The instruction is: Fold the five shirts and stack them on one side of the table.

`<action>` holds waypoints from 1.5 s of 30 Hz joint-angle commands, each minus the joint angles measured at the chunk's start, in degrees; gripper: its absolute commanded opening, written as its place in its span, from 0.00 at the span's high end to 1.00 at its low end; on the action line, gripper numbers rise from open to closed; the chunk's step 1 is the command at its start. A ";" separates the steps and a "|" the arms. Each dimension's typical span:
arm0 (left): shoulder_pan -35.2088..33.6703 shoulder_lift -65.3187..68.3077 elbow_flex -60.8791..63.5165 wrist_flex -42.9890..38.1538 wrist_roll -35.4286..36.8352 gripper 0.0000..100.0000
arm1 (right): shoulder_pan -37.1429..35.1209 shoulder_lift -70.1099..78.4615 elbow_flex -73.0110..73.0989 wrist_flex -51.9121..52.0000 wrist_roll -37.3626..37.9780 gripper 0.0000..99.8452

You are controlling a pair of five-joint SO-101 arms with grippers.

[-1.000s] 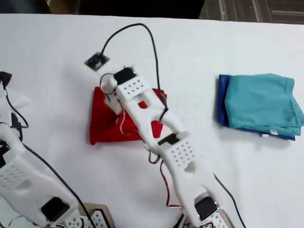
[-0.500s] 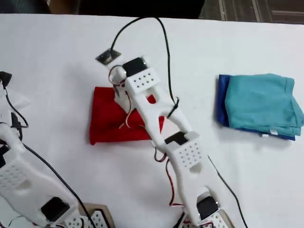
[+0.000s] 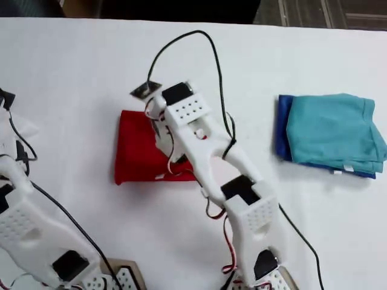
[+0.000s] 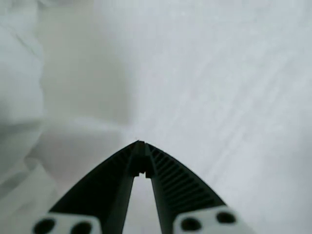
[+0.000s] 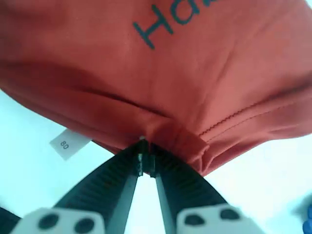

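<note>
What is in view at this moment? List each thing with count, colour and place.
red shirt: one, red, folded, mid-table under the right arm
teal shirt: one, teal, folded, on the blue shirt at the table's right side
blue shirt: one, blue, folded, under the teal shirt
label: one, white, at the red shirt's edge
table: one, white
cable: one, black, looping above the right arm
right gripper: one, black, shut on the red shirt's edge
left gripper: one, black, shut, over a white surface
</note>
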 commanded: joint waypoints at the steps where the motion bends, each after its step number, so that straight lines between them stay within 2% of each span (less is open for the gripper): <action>1: 1.32 -3.60 -1.45 0.00 3.08 0.97 | 0.31 -4.18 -3.52 -0.13 0.00 0.98; 4: 2.46 -3.52 -1.63 1.58 6.68 0.97 | 0.40 -4.09 -8.35 -0.04 0.00 0.98; 10: 6.07 -3.52 -1.54 4.04 6.86 0.97 | 0.66 0.92 -10.02 -5.23 0.00 0.98; 15: 7.03 -3.52 -1.54 4.66 6.86 0.97 | 0.66 6.81 -10.46 -5.58 0.00 0.98; 22: 6.95 -3.52 -1.80 4.48 6.86 0.97 | 0.40 8.66 -9.93 -0.13 0.00 0.98; 27: 6.95 -3.52 -1.80 4.31 6.86 0.97 | 0.13 1.98 -5.36 0.57 0.09 0.98; 32: 6.77 -3.52 -1.89 4.22 6.77 0.97 | 1.19 -5.49 6.15 0.48 5.01 0.98; 37: 6.95 -3.52 -1.89 3.52 6.77 0.97 | 3.47 -9.36 15.82 0.31 5.98 0.98; 42: 6.95 -3.52 -1.89 2.20 6.77 0.97 | 3.56 -17.36 16.26 -0.31 5.98 0.98; 45: 6.95 -3.52 -1.89 2.20 6.77 0.97 | 4.79 -21.93 16.09 -4.09 5.89 0.98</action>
